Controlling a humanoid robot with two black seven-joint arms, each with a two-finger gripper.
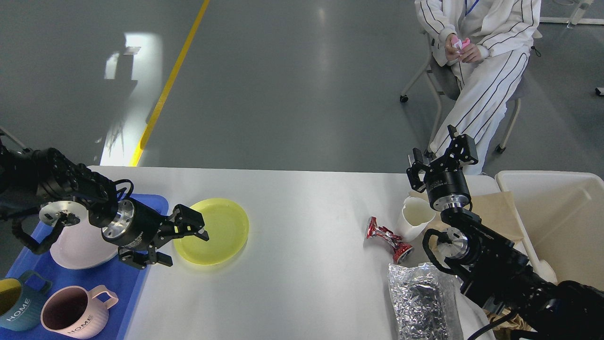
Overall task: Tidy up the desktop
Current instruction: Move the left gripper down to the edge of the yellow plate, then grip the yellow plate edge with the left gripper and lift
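The white desktop (302,226) fills the lower view. A yellow plate (222,231) lies left of its middle. My left gripper (181,245) is open, still well above the table by the plate's left edge, one finger over the rim and one just outside it. A crushed red can (388,238), a white paper cup (415,219) and a silver foil bag (422,302) lie at the right. My right gripper (441,160) is open and empty, raised above the cup at the table's far edge.
A blue tray (113,283) at the left holds a pink plate (78,248), a pink mug (75,316) and a teal mug (19,307). A cream bin (561,222) stands at the right, brown paper (495,212) beside it. A seated person (481,61) is beyond the table.
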